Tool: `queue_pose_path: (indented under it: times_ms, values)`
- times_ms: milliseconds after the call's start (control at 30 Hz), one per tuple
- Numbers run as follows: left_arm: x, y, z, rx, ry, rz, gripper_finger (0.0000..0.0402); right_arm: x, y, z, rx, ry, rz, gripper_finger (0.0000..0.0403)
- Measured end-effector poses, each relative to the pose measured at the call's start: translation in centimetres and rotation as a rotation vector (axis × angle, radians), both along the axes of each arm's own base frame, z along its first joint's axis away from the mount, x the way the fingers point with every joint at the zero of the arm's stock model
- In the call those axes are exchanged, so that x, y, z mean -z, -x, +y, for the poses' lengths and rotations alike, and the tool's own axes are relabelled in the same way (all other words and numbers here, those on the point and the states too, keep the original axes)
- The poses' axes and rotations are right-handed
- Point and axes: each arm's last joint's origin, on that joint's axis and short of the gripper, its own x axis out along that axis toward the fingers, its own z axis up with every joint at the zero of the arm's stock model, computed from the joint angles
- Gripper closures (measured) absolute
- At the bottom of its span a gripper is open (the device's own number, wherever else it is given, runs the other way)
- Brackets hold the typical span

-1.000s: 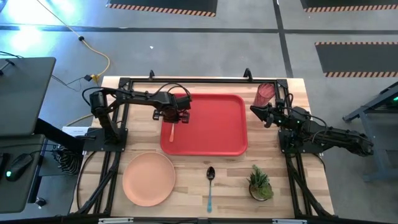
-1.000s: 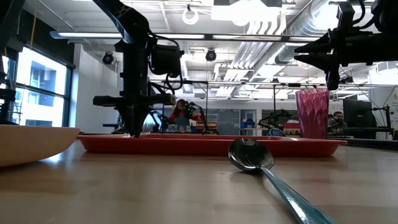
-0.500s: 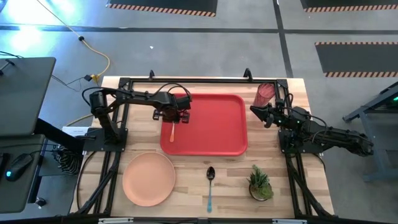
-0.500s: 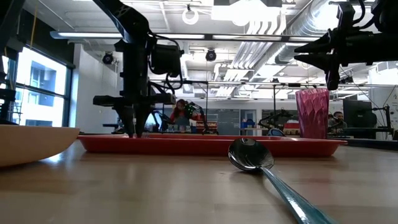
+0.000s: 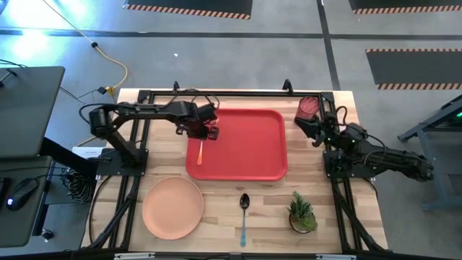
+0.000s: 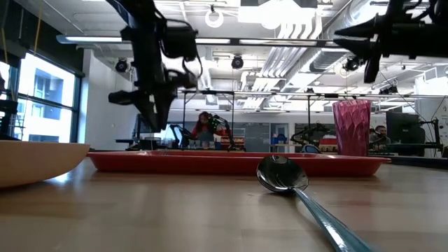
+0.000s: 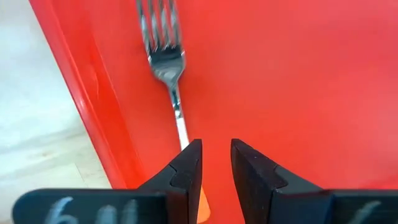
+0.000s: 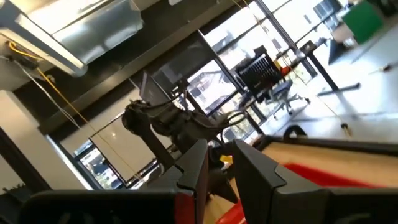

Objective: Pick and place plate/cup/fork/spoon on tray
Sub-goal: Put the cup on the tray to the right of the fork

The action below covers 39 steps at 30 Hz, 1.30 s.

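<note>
We see the fork lying flat inside the tray, close along its left rim, with the tines clear of everything and the orange handle end in front of the left gripper. That gripper hangs above the fork near the tray's back left corner, lifted off the tray floor in the low view, its fingers drawn to a narrow gap and holding nothing. The tray sits toward the back of the table, about midway across it.

The plate rests on the bare wood near the table's front left corner, apart from the tray. The spoon lies just in front of the tray's front rim, bowl toward the tray and blue handle pointing at the table's front edge.

The cup stands upright near the back right corner, beside the tray's right rim. The right gripper hovers raised just beside the cup, its fingers narrowly parted and empty. A small potted plant stands near the front right corner.
</note>
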Motion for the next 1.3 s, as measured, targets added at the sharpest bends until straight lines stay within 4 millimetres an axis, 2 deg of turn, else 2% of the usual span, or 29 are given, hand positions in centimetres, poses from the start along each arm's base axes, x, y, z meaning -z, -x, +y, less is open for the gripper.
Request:
queue_pose_path:
  times_ms: [200, 333, 567, 767, 1000, 1133, 1300]
  values:
    - [-3.9, 1.7, -0.3, 0.077, -0.104, -0.126, 0.0325, -4.3, 0.4, 0.1, 0.052, 0.146, 0.095, 0.0336]
    - [-6.2, 2.9, -0.7, 0.129, -0.169, -0.2, 0.0325, -7.2, 0.9, 0.0, 0.155, 0.181, 0.283, 0.0336]
    - [-9.0, 4.8, -1.6, 0.213, -0.268, -0.29, 0.0326, -10.6, 1.3, -0.3, 0.243, 0.081, 0.683, 0.0336]
    - [-10.3, 5.8, -2.1, 0.281, -0.324, -0.33, 0.0326, -12.7, 0.1, -0.9, 0.275, -0.009, 0.915, 0.0336]
    - [-10.5, 6.0, -2.1, 0.314, -0.344, -0.332, 0.0326, -13.8, -2.1, -2.6, 0.293, -0.094, 1.171, 0.0318]
    - [-10.5, 6.0, -2.1, 0.335, -0.354, -0.329, 0.0326, -13.2, -2.9, -4.1, 0.248, -0.202, 1.282, 0.0292]
    - [-10.5, 6.0, -2.1, 0.336, -0.354, -0.329, 0.0326, -11.9, -3.9, -6.0, 0.201, -0.316, 1.339, 0.0266]
